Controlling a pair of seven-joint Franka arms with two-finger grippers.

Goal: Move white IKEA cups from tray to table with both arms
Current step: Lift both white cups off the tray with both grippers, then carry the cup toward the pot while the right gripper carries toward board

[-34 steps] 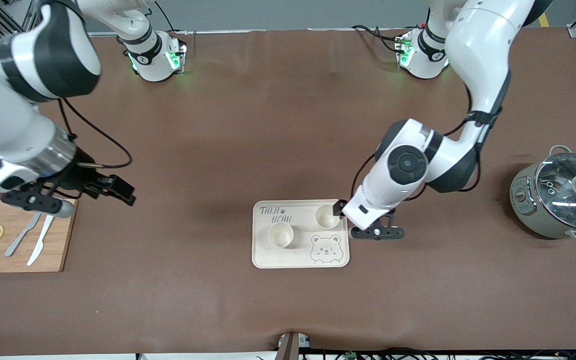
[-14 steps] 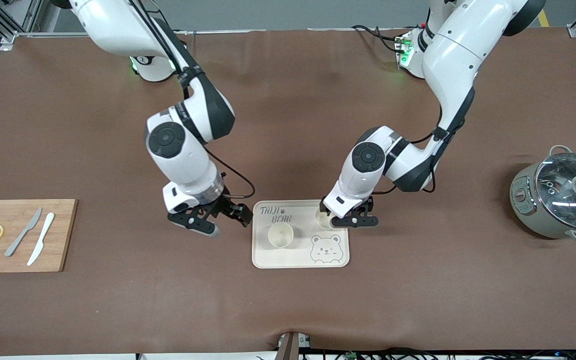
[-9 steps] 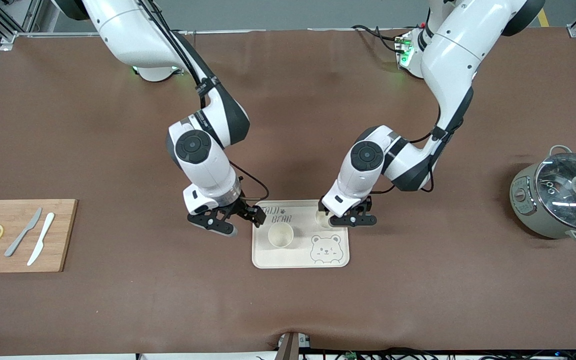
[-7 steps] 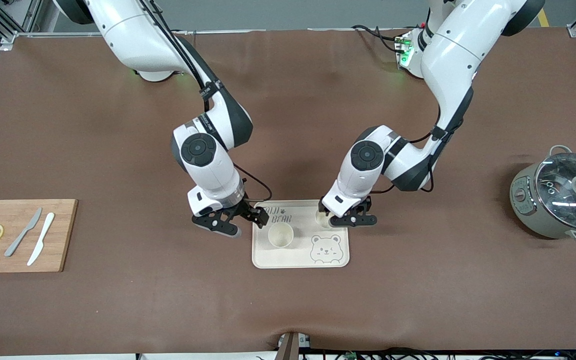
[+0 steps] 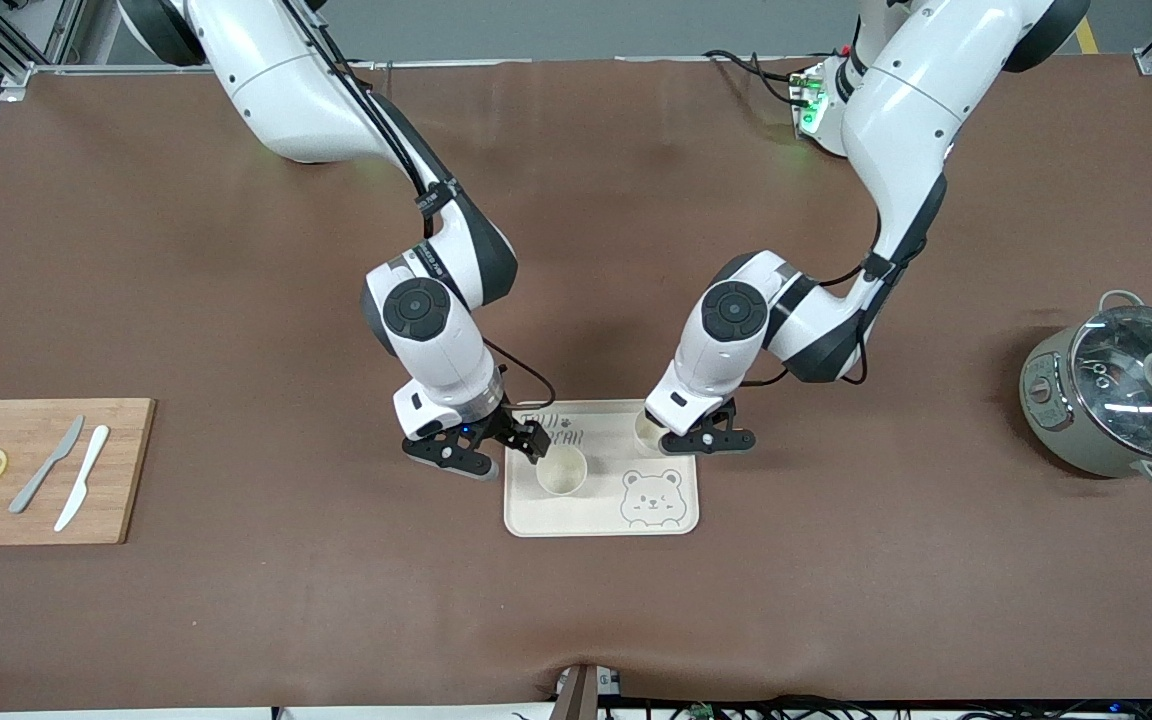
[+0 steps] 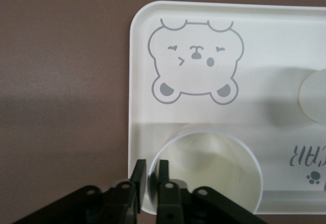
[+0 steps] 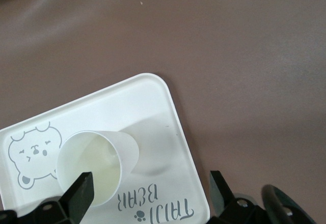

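Observation:
Two white IKEA cups stand upright on the cream bear tray (image 5: 601,520). My left gripper (image 5: 666,433) is closing on the rim of the cup (image 5: 644,430) at the tray's corner nearest the left arm's base. In the left wrist view one finger (image 6: 137,175) is outside and one inside that cup (image 6: 209,168). My right gripper (image 5: 496,450) is open and empty, low over the tray's edge toward the right arm's end, next to the other cup (image 5: 561,470). In the right wrist view its fingers (image 7: 81,189) spread wide near that cup (image 7: 97,165) and the tray (image 7: 153,107).
A wooden cutting board (image 5: 36,470) with two knives and lemon slices lies at the right arm's end of the table. A grey glass-lidded pot (image 5: 1116,400) stands at the left arm's end. The brown table (image 5: 576,620) is bare nearer the front camera.
My right arm has swung from over the cutting board to the tray's edge, gripper open. My left gripper came down to the cup's rim and is now closing on it.

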